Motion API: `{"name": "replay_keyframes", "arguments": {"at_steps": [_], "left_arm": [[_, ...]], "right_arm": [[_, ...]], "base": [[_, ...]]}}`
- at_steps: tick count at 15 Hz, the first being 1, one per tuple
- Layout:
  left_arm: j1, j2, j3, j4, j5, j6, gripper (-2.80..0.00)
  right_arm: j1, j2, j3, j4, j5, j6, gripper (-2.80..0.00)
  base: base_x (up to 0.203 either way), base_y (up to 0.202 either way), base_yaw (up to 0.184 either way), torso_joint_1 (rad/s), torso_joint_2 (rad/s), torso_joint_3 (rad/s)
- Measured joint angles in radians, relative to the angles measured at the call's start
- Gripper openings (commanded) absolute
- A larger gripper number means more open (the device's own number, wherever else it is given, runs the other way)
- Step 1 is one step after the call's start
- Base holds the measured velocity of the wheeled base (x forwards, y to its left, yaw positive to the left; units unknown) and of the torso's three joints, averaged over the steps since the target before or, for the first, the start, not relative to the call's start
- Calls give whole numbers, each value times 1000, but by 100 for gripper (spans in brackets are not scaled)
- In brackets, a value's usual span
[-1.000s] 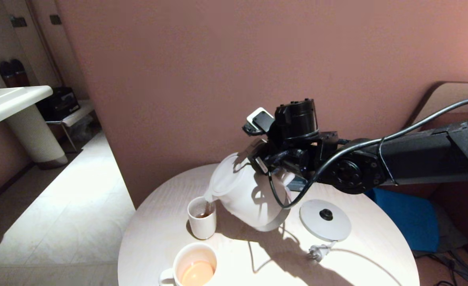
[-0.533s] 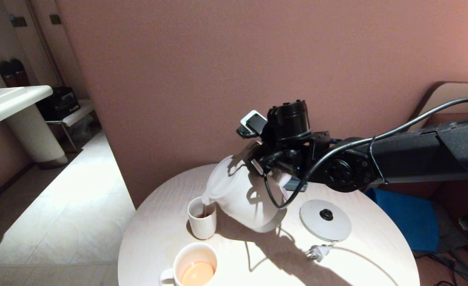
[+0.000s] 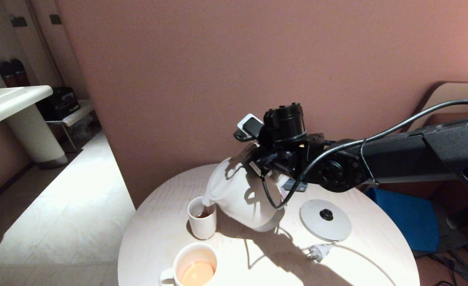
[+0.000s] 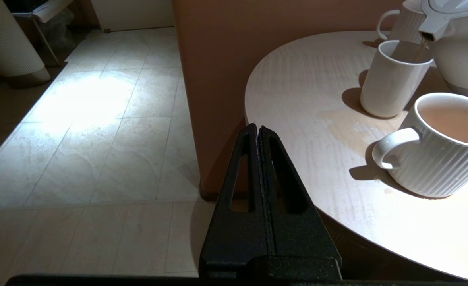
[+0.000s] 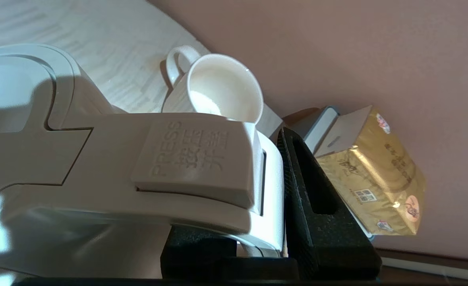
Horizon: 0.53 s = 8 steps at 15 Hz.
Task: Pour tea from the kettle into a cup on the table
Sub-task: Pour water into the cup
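Note:
The white kettle (image 3: 244, 196) hangs tilted over the round table (image 3: 377, 258), its spout above a tall white cup (image 3: 202, 224). My right gripper (image 3: 262, 163) is shut on the kettle's handle (image 5: 146, 174), with one black finger (image 5: 309, 190) pressed against its side. A thin stream of orange-brown tea (image 4: 421, 49) runs from the spout into the cup (image 4: 391, 85), and brown tea (image 3: 203, 215) shows inside it. My left gripper (image 4: 257, 129) is shut on nothing, low beside the table's left edge over the floor.
A ribbed mug (image 3: 194, 265) of milky tea stands near the front edge. The kettle's round base (image 3: 325, 220) and its plug (image 3: 317, 251) lie on the right. An empty mug (image 5: 218, 91) and a gold packet (image 5: 377, 174) sit at the back by the wall.
My right arm has shifted left and slightly down with the kettle, bringing the spout closer over the tall cup. The stream keeps running. The left gripper's earlier position is not shown.

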Motion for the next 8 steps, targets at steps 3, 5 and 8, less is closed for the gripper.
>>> {"name": "replay_keyframes", "arguments": {"at_steps": [3,5,8], "left_arm": [[0,0,0,0,0,0,-280],[0,0,0,0,0,0,-280],[0,0,0,0,0,0,-280]], "right_arm": [[1,4,-2,0,-1,-9,-280],[0,4,-2,0,0,-10,-280],[0,2,-1,0,-8,-18,-280]], "base": [[0,0,0,0,0,0],[0,0,0,0,0,0],[0,0,0,0,0,0]]}}
